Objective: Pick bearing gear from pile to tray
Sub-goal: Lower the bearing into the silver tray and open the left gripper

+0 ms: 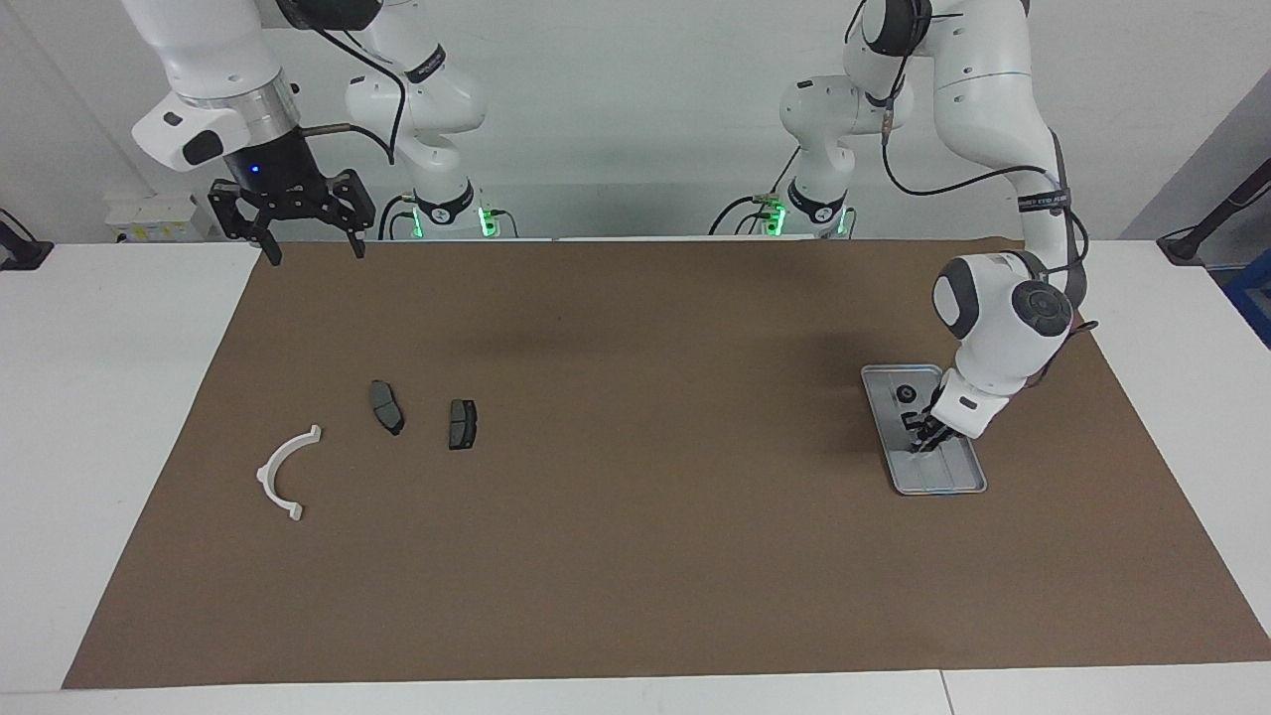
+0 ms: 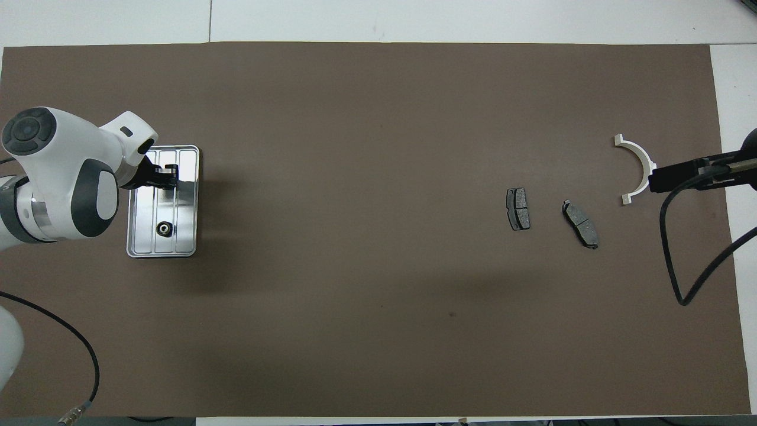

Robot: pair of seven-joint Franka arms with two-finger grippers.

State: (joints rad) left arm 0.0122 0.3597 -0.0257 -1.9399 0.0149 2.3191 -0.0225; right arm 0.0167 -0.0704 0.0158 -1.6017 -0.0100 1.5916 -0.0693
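The silver tray [image 1: 943, 489] lies toward the left arm's end of the brown mat. One small black bearing gear [image 1: 906, 393] rests in the tray's end nearer the robots, also seen as a dark ring [image 2: 164, 228] in the overhead view. My left gripper [image 1: 918, 444] hangs low over the tray's middle, closed on a small part. The pile toward the right arm's end shows a white half-ring bracket [image 1: 286, 471] and two dark brake pads [image 1: 386, 406] [image 1: 462, 423]. My right gripper [image 1: 314, 254] waits open over the mat's edge by its base.
The brown mat [image 1: 635, 556] covers most of the white table. A black cable [image 2: 680, 278] loops over the mat's edge at the right arm's end.
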